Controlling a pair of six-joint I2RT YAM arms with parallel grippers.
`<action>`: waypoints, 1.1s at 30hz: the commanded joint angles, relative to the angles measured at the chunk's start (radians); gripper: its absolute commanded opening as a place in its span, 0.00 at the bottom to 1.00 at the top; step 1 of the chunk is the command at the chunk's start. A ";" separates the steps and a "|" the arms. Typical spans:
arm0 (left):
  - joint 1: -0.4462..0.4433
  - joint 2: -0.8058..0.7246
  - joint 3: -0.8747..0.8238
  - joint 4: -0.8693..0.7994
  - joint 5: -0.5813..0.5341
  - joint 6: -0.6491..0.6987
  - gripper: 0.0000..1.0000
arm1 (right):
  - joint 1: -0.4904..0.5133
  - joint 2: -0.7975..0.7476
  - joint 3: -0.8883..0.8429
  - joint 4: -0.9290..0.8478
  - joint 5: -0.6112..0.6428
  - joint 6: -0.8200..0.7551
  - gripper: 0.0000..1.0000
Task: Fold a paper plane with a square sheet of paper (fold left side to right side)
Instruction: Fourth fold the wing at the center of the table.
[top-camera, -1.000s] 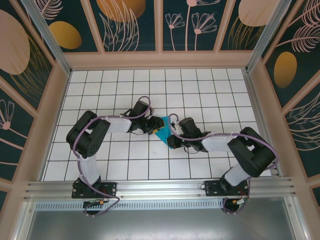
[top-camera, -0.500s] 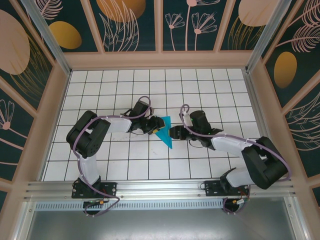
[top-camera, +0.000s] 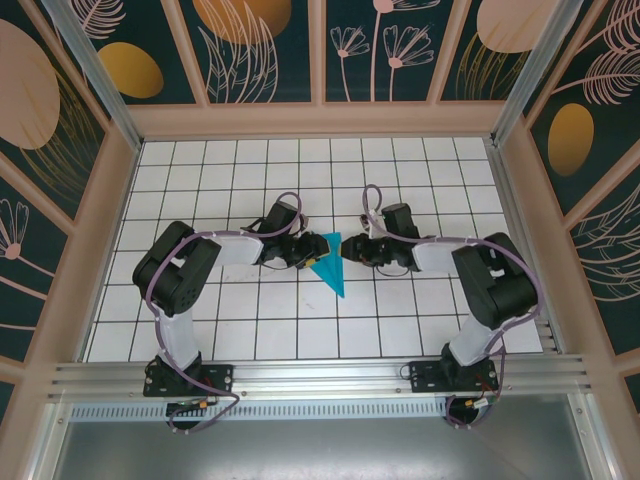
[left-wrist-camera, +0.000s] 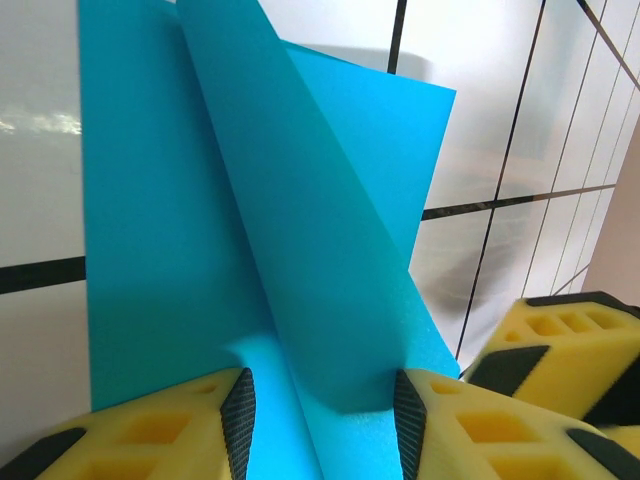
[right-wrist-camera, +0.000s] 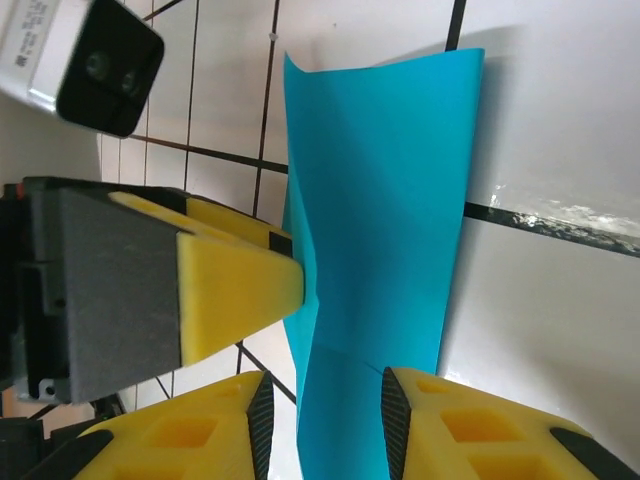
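The left gripper (top-camera: 311, 249) stands at the left edge of the paper (top-camera: 331, 264). Its fingers (left-wrist-camera: 150, 440) are partly open astride a raised flap and pinch nothing. The creased paper lies on the desk (top-camera: 250, 320). At its right edge, the fingers (right-wrist-camera: 200, 440) of the right gripper (top-camera: 350, 252) are also apart around it. Probably the right side should be held flat while the flap goes over slowly, edge to edge.

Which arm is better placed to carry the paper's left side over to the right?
Probably left: the left end effector sits at the left edge of the paper, a raised flap standing between its fingers; the right end effector sits opposite.
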 joint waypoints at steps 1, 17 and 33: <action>-0.007 0.031 -0.013 -0.063 -0.055 0.039 0.44 | -0.004 0.035 0.046 0.038 -0.066 0.031 0.37; -0.007 0.033 -0.012 -0.059 -0.049 0.040 0.44 | 0.016 0.120 0.104 0.026 -0.080 0.024 0.28; -0.008 0.026 -0.017 -0.060 -0.050 0.040 0.45 | 0.001 0.110 0.087 -0.032 -0.035 -0.013 0.06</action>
